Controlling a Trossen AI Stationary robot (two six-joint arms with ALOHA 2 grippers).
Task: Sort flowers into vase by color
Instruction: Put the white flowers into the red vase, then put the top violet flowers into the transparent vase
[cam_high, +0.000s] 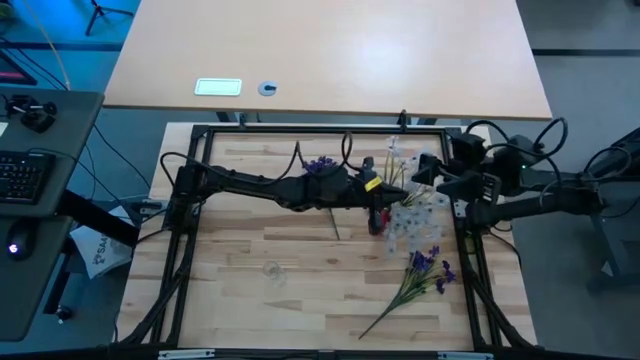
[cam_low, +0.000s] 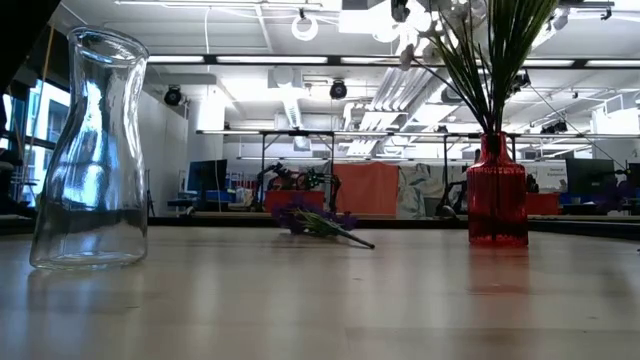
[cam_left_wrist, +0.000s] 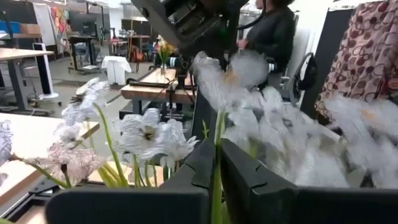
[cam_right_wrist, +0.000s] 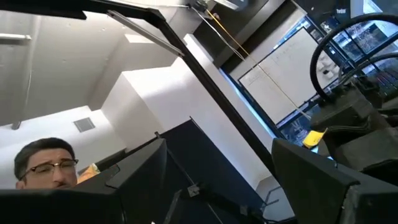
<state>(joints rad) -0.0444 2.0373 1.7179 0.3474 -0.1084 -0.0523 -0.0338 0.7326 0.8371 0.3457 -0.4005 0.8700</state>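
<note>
While the left gripper (cam_left_wrist: 216, 180) is pinched shut on the thin green stem of a white sprig (cam_left_wrist: 230, 74), it holds that sprig over the red vase (cam_high: 377, 220) at the table's right-centre. White blossoms (cam_low: 440, 20) already stand in the red vase, so the white group looks close to done (how many stems are seated I cannot count). Clear glass vase (cam_low: 88, 150) stands empty, toward the table's left-front (cam_high: 272, 270). One purple sprig (cam_high: 425, 270) lies flat on the wooden table (cam_high: 250, 240), front right, well apart from both vases. A second patch of purple (cam_high: 320, 163) shows near the back edge beside the left arm.

Judgement: purple sorting not yet begun; both purple sprigs are left for the clear vase.

Look of the flowers: white blossoms pale, papery, dark-centred; purple ones small, dark, on leafy stems.

Right gripper (cam_high: 425, 170) waits at the right-rear, fingers (cam_right_wrist: 323, 180) spread wide, holding nothing.
</note>
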